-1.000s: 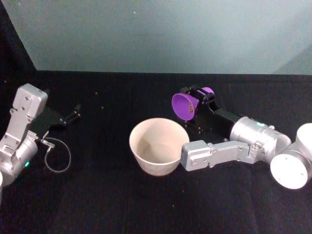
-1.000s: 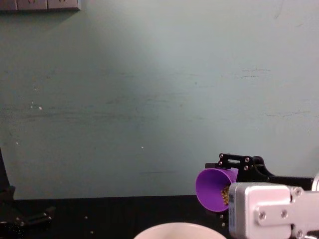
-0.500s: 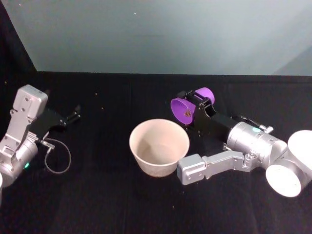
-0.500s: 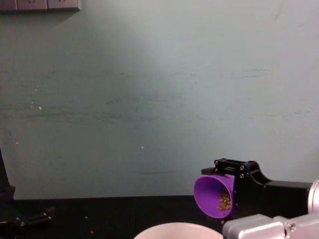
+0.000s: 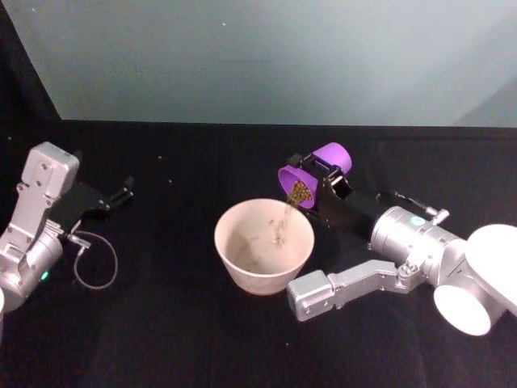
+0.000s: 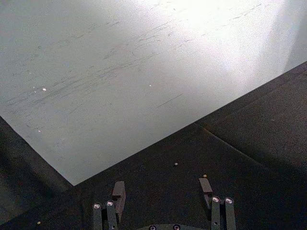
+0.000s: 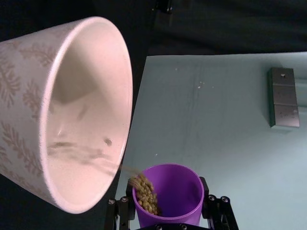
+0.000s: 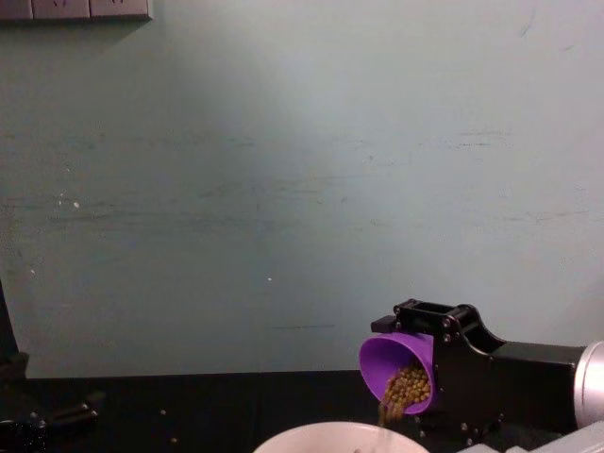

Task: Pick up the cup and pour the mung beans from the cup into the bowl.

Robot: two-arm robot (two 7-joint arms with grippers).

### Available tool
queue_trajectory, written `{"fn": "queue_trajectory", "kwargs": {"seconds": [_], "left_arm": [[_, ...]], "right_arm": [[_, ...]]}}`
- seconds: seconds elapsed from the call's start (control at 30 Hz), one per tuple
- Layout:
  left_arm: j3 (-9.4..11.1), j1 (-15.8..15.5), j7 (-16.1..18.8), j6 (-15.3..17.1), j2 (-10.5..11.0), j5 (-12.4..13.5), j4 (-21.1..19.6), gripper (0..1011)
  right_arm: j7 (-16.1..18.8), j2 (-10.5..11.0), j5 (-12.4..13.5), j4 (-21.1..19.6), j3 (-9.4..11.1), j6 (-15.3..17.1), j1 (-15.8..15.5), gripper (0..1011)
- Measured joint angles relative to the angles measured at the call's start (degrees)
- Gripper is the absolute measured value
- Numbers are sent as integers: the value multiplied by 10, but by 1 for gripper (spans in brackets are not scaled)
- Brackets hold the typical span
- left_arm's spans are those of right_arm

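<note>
Pouring stage: right hand [image 5: 325, 176] clamped on the tilted cup [image 5: 327, 156], above the far right rim of the bowl [image 5: 218, 242].
The mung beans [image 5: 299, 194] stream from the cup's lip into the bowl; left hand [image 6: 162, 189], fingers apart, sits parked at the left of the worktop [image 5: 178, 323].

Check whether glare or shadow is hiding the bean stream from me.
Head view: no glare; mung beans pouring from the cup in the right gripper show against the pale bowl. Right wrist view: soft shadow inside the bowl, stream visible. Left wrist view: bright glare on the wall, away from the pour.
</note>
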Motion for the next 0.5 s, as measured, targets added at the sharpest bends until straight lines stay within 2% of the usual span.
{"fn": "queue_trajectory", "kwargs": {"seconds": [0.23, 0.5], "left_arm": [[0, 0, 0, 0, 0, 0, 0, 1000], [0, 0, 0, 0, 0, 0, 0, 1000]], "right_arm": [[-6, 4, -23, -9, -8, 6, -2, 751], [-8, 5, -34, -11, -13, 9, 0, 751]]}}
